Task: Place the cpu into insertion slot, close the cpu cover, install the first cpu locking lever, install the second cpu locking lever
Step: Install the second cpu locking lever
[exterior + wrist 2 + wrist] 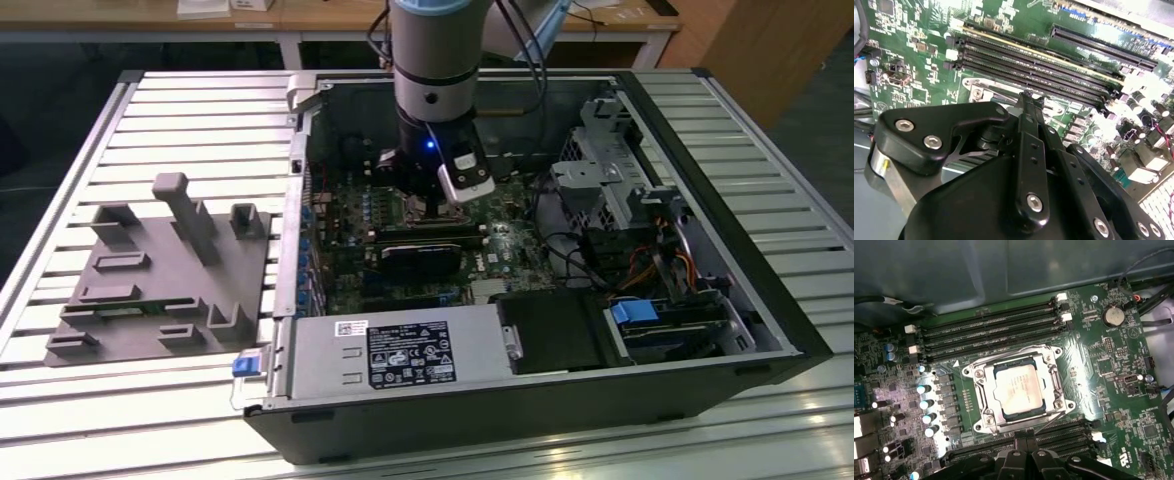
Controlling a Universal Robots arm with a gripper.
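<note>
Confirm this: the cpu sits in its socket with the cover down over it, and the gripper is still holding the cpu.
Wrong on one count: the gripper holds nothing. In the first wrist view the cpu lies in the socket apart from the gripper, framed by the cpu cover, which is down over it.

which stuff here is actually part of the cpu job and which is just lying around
Part of the job:
- cpu, sitting in the socket
- cpu cover, down around the cpu
- gripper, close over the socket's edge

Just lying about:
- grey fixture block on the table beside the case
- power supply
- drive cage
- coin battery
</note>
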